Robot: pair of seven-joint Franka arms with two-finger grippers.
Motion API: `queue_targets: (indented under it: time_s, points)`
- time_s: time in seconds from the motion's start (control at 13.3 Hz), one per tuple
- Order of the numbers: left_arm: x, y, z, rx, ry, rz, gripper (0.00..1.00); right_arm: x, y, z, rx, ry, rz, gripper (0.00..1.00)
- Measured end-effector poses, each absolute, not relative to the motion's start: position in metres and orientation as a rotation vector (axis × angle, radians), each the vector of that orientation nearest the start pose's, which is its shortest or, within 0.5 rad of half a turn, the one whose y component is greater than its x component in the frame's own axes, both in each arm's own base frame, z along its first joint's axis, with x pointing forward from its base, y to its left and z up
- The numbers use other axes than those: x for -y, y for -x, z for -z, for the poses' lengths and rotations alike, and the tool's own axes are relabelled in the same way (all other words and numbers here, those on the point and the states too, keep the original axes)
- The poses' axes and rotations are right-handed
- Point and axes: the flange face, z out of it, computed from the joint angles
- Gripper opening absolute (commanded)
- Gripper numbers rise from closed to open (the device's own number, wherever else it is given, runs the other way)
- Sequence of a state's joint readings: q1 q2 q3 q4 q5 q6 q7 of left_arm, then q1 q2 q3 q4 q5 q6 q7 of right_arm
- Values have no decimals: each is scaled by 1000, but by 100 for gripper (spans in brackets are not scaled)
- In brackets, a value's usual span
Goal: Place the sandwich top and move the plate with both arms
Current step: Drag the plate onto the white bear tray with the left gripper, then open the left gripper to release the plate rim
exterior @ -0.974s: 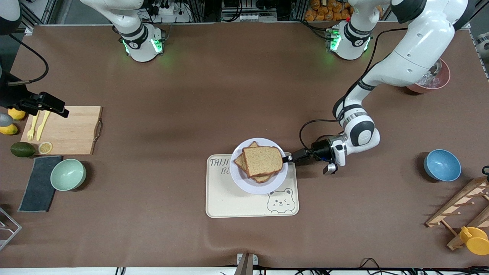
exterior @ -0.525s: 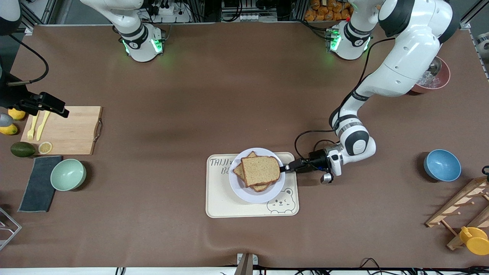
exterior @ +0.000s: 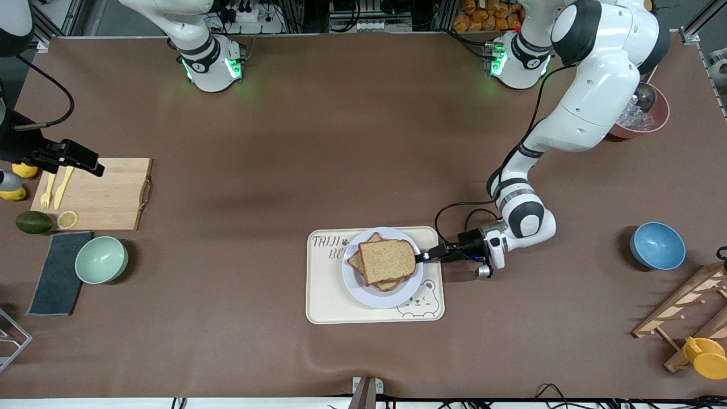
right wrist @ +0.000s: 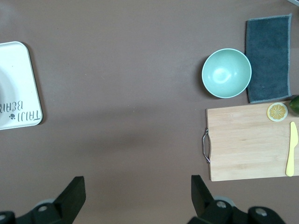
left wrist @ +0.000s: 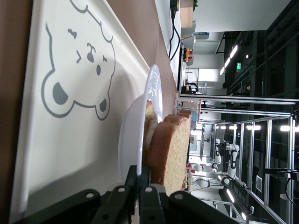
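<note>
The white plate (exterior: 369, 295) sits over the cream bear-printed tray (exterior: 341, 304); whether it rests on the tray I cannot tell. On it, the brown sandwich top (exterior: 387, 260) lies over another slice. My left gripper (exterior: 423, 257) is shut on the plate's rim at the side toward the left arm's end. In the left wrist view the black fingers (left wrist: 133, 184) pinch the plate's (left wrist: 133, 135) edge beside the sandwich top (left wrist: 174, 149), above the tray (left wrist: 70, 140). My right gripper (right wrist: 138, 186) waits open and empty, high over the bare table next to the cutting board (right wrist: 252, 140).
Toward the right arm's end lie the wooden cutting board (exterior: 96, 193) with yellow cutlery, a green bowl (exterior: 101, 259), a dark cloth (exterior: 57, 272) and an avocado (exterior: 33, 222). Toward the left arm's end stand a blue bowl (exterior: 657, 245), a red bowl (exterior: 650, 119) and a wooden rack (exterior: 687, 307).
My left gripper has carried the plate with the sandwich toward the front camera, farther onto the tray. The right arm has not moved.
</note>
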State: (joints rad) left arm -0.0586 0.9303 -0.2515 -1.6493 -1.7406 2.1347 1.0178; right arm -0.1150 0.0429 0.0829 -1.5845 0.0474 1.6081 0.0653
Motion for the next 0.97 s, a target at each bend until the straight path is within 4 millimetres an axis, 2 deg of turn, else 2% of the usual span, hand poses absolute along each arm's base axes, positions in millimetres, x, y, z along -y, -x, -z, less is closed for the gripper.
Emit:
queue_targets:
  time_s: [0.6, 0.9, 0.97]
  points:
    - [220, -628, -90, -191, -1800, -114, 0, 14, -570, -597, -154, 3087, -32, 100]
    - [219, -628, -89, -192, -1803, -114, 80, 14, -570, -596, -154, 3087, -34, 100]
    - [217, -631, -91, -184, -1800, -116, 84, 14, -570, -596, -154, 3087, -35, 100]
